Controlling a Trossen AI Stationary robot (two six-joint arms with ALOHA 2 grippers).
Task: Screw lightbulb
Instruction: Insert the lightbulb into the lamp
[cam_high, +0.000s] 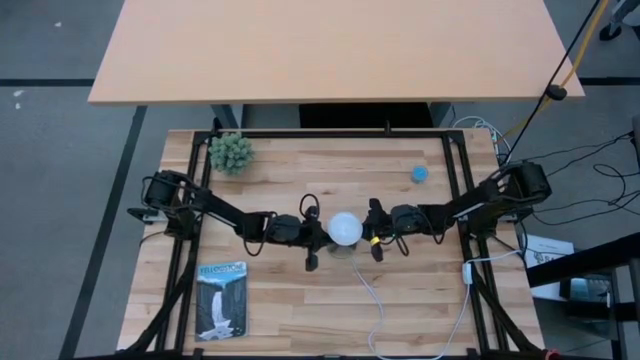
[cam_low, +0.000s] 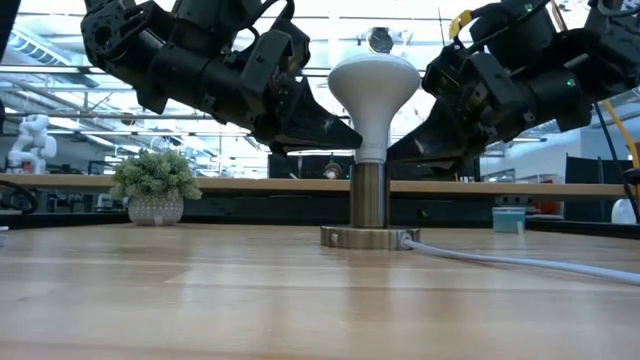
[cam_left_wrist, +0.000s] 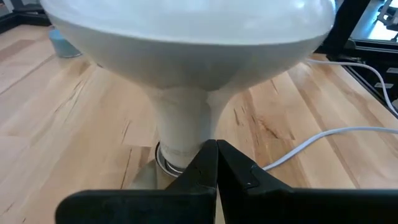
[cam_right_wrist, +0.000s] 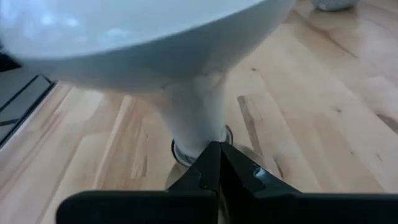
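The white lightbulb (cam_low: 374, 85) stands upright with its narrow end in a silvery socket (cam_low: 368, 195), whose round base (cam_low: 368, 238) rests at the table's middle. My left gripper (cam_left_wrist: 216, 149) is shut and slants down from the table's left, its tips under the dome at the bulb's neck. My right gripper (cam_right_wrist: 217, 149) is shut too and comes the same way from the right. From above, the dome (cam_high: 345, 229) hides both pairs of fingertips. My left gripper has its shut fingertips (cam_low: 350, 135) at the bulb's narrow neck (cam_left_wrist: 183, 134), just above the socket, coming from the table's left and slanting down; I cannot tell whether they touch it. My right gripper has its shut fingertips (cam_low: 397, 150) at the opposite side of the neck (cam_right_wrist: 196, 130), coming from the table's right and slanting down; whether they touch it I cannot tell.
A white cord (cam_high: 375, 300) runs from the socket toward the table's near edge. A small potted plant (cam_high: 231, 152) stands far left, a blue cap (cam_high: 420, 173) far right, and a booklet (cam_high: 221, 300) lies near left. Black frame rails (cam_high: 455, 170) line the table's sides.
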